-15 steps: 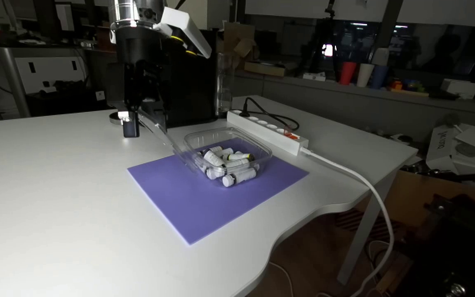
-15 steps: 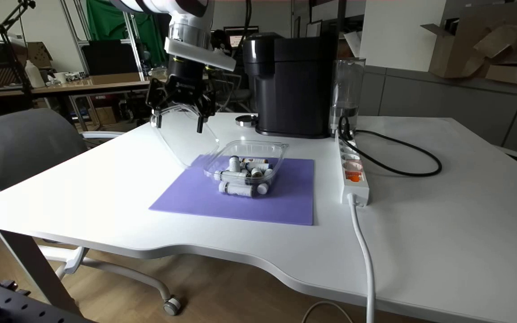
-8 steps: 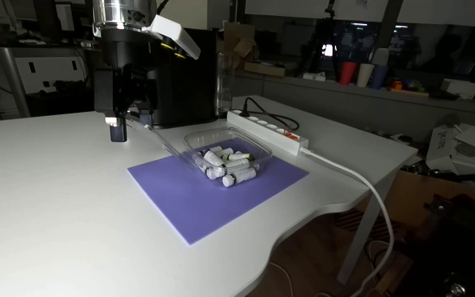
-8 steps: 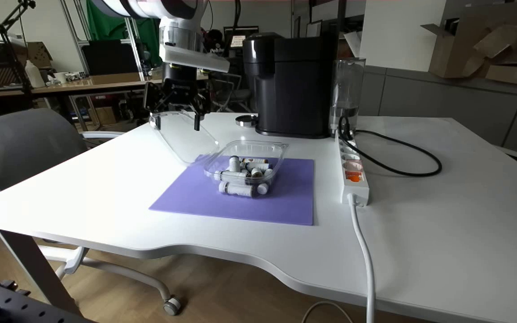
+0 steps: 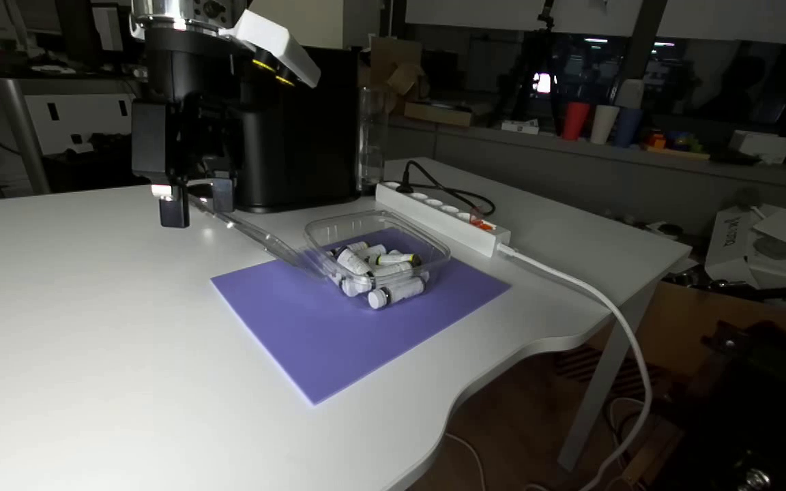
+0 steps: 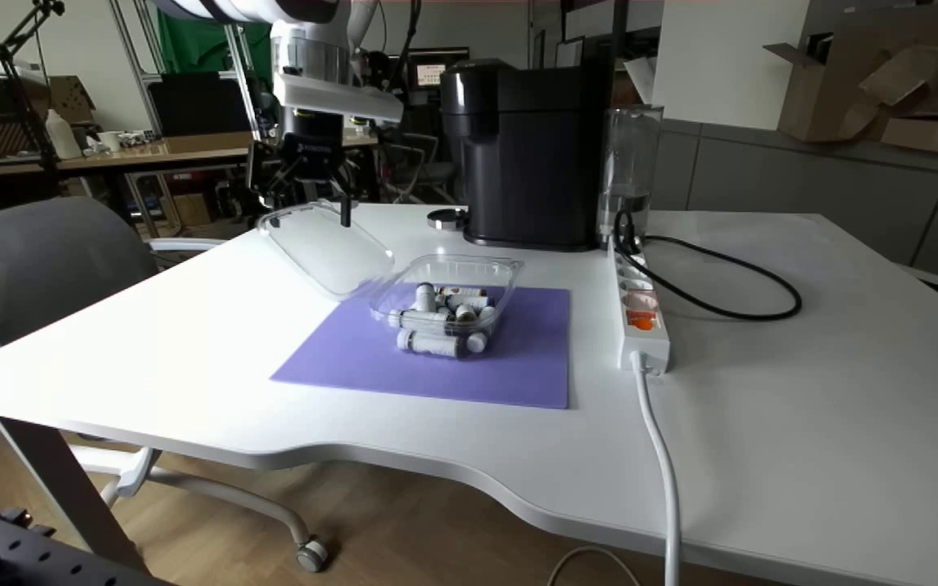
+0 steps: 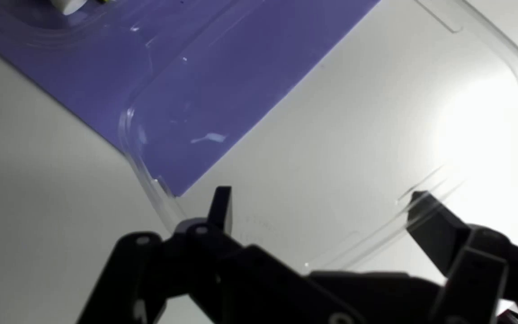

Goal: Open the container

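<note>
The clear plastic container (image 5: 445,256) stands on a purple mat with its clear lid (image 5: 256,234) swung open to the side. Both also show in an exterior view, the container (image 6: 503,295) and the lid (image 6: 330,251). The lid slopes up from the container towards my gripper (image 5: 199,204). In the wrist view the lid (image 7: 286,148) spreads below the gripper (image 7: 324,200), and a corner of the container (image 7: 52,38) shows. My gripper is open, its fingers wide apart at the lid's raised outer end. The lid's edge crosses over one fingertip; contact cannot be told.
Several small white bottles (image 5: 393,269) lie in the container. The purple mat (image 5: 325,348) lies under it. A white power strip (image 5: 441,219) with a black cable stands beside it. A tall black coffee machine (image 6: 534,155) and a round metal piece (image 6: 446,218) are behind.
My open gripper has moved away from the container, to the left in both exterior views. The lid has leaned further out and lies flatter. The container and its bottles have not moved.
</note>
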You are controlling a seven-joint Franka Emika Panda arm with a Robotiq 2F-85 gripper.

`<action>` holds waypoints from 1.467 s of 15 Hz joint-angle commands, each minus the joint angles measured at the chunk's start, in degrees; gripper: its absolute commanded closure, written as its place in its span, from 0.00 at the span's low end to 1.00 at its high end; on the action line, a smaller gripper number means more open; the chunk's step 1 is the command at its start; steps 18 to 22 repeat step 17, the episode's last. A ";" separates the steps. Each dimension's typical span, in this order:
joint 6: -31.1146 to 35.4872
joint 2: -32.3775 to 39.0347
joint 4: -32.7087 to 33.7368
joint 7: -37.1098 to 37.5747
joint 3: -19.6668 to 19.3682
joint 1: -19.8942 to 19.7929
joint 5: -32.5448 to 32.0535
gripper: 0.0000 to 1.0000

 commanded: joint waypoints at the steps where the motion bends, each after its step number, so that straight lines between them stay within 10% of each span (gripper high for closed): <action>1: -2.37 -3.20 -2.13 0.20 0.96 -0.21 1.83 0.00; 22: 3.13 -3.66 -2.92 7.60 0.74 1.70 3.94 0.00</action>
